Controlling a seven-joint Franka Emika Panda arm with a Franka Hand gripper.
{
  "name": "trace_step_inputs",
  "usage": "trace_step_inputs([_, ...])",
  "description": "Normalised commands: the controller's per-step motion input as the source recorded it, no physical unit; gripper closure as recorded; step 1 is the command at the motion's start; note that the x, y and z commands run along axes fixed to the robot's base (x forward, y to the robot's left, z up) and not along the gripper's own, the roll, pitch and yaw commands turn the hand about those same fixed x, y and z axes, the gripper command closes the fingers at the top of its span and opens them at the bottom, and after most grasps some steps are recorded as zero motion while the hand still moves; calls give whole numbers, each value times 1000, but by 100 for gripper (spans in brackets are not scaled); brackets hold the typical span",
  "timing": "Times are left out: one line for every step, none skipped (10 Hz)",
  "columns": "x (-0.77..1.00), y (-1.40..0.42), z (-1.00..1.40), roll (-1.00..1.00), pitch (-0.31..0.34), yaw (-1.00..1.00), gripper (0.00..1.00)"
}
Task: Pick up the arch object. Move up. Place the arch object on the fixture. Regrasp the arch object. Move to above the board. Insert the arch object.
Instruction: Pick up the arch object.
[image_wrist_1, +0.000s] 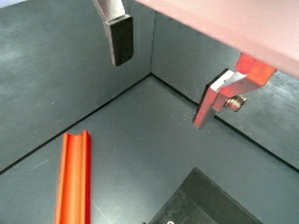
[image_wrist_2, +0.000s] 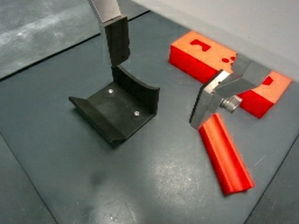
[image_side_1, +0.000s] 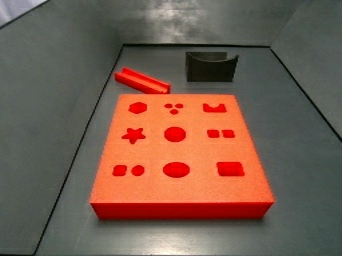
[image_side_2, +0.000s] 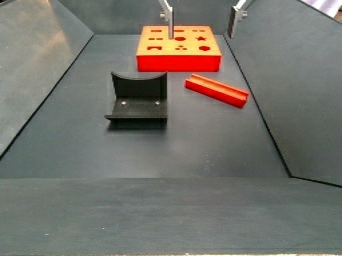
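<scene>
Down on the dark floor, the board (image_side_1: 178, 150) takes up most of the room, an orange-red slab lying flat with its star, hexagon, circles, squares and arch cutouts facing up. Next biggest is the fixture (image_side_2: 138, 97), a dark bracket standing on its own, well apart from the board. Beside them the arch object (image_side_2: 217, 90) lies flat, groove side up (image_wrist_2: 225, 156), just off one of the board's corners and touching nothing else. Up high hangs the gripper (image_wrist_2: 160, 66), fingers (image_wrist_1: 121, 39) spread wide, nothing between the dark pads.
</scene>
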Motion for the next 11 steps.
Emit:
trace_step_inputs([-109, 0, 0, -19, -67, 0, 0])
trace_step_inputs([-331, -377, -411, 80, -164, 269, 0])
trace_step_inputs([-317, -497, -469, 206, -107, 417, 0])
trace_step_inputs([-486, -560, -371, 323, -167, 454, 0])
trace_step_inputs([-349, -517, -320, 63, 0, 603, 0])
trace_step_inputs([-360, -386, -303, 61, 0, 749, 0])
trace_step_inputs([-294, -420, -537, 131, -16, 754, 0])
trace_step_inputs([-246, -463, -766, 130, -96, 643, 0])
trace_step_inputs([-131, -283, -737, 44, -137, 451, 0])
trace_step_inputs([-57, -166, -574, 9, -177, 289, 0])
trace_step_inputs([-3, -194, -609, 36, -176, 251, 0])
